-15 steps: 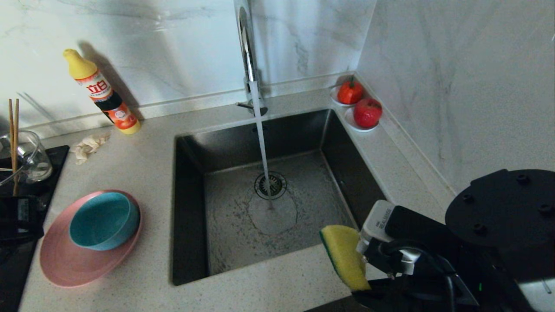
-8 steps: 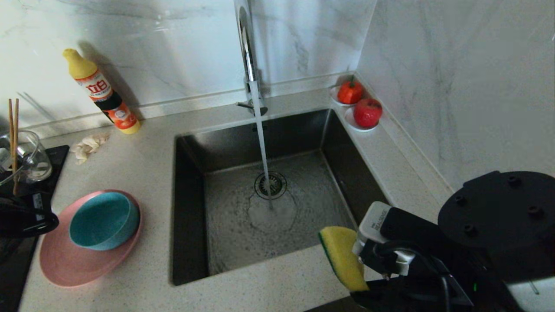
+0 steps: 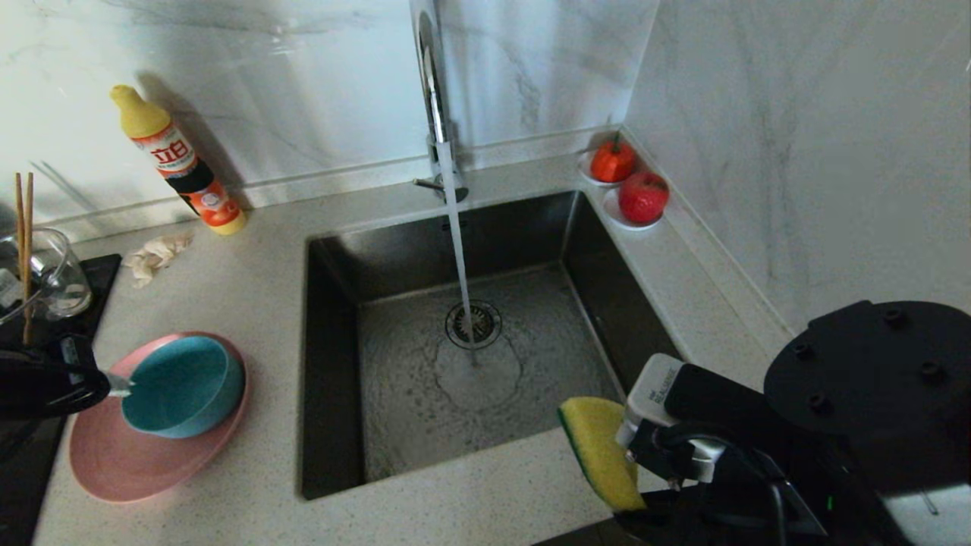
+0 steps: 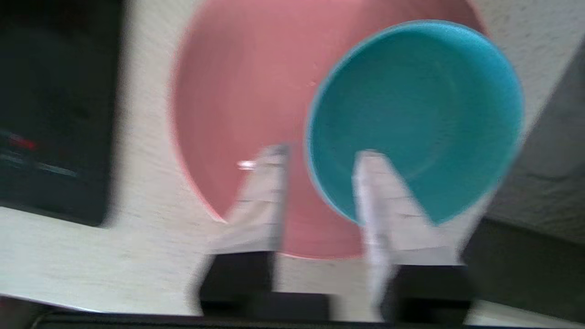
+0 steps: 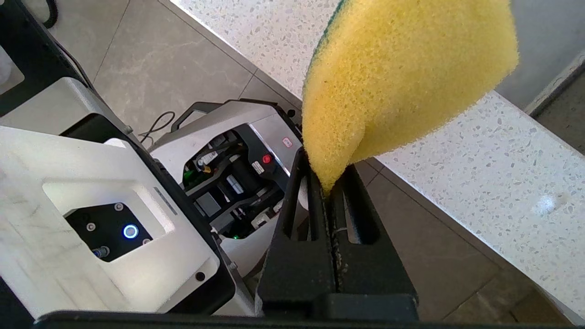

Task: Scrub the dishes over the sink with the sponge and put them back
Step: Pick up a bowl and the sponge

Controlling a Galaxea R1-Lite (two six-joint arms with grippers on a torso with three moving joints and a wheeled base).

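A teal bowl (image 3: 182,387) sits in a pink plate (image 3: 114,470) on the counter left of the sink (image 3: 425,250). My left gripper (image 3: 121,384) comes in from the left edge, its tip at the bowl's left rim. In the left wrist view this gripper (image 4: 320,155) is open, one finger over the plate (image 4: 228,91), the other over the inside of the bowl (image 4: 420,114), with the rim between them. Brown chopsticks (image 3: 24,227) stand in the glass jug. My right gripper (image 3: 630,447) is shut on the yellow sponge (image 3: 603,451) by the sink's front right corner, with the sponge (image 5: 402,77) sticking out past the fingers of the gripper (image 5: 327,183).
Water runs from the tap (image 3: 432,91) onto the drain strainer (image 3: 472,324). A detergent bottle (image 3: 178,163) and a rag (image 3: 155,254) lie at the back left, the glass jug (image 3: 53,277) on a black hob at the left edge. Two saucers with red fruit (image 3: 641,197) stand back right.
My left gripper has moved right from the left edge to the bowl's rim, and its fingers have parted. The right gripper with the sponge has stayed put.
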